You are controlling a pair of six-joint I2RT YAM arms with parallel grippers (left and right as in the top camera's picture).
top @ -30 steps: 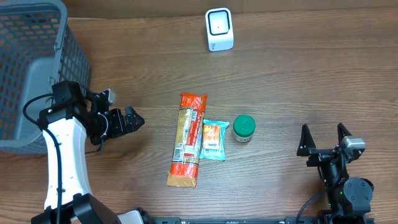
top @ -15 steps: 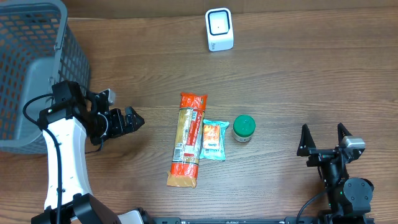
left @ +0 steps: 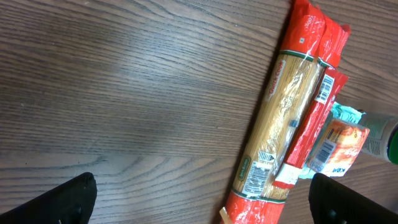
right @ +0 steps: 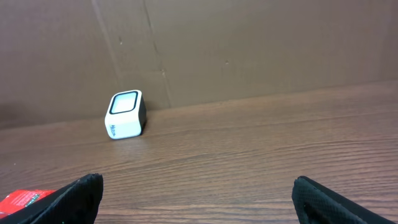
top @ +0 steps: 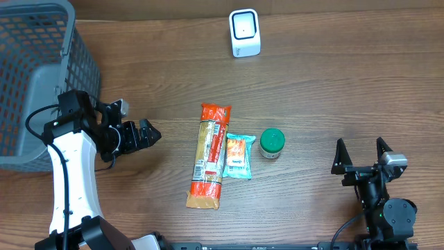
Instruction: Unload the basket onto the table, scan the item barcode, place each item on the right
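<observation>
Nothing has moved since a second ago: both arms and all three items sit exactly where they were. Your left jaws stand wide and empty, aimed across the table (top: 347,83) at the long pasta packet (left: 289,124). It lies flat mid-table, nearer the near edge, printed labels up, so it looks the readiest item to pick. Your right jaws are wide too, holding nothing, parked by the near right corner and facing the scanner (right: 126,114). That stands at the far edge, so a barcode must be carried over and turned to its window. A small sachet (top: 236,157) touches the packet's right side, with a green-lidded jar (top: 272,142) just beside it. A grey basket (top: 35,69) fills the far left corner. The table is dark wood grain, backed by a brown cardboard wall (right: 249,43)
</observation>
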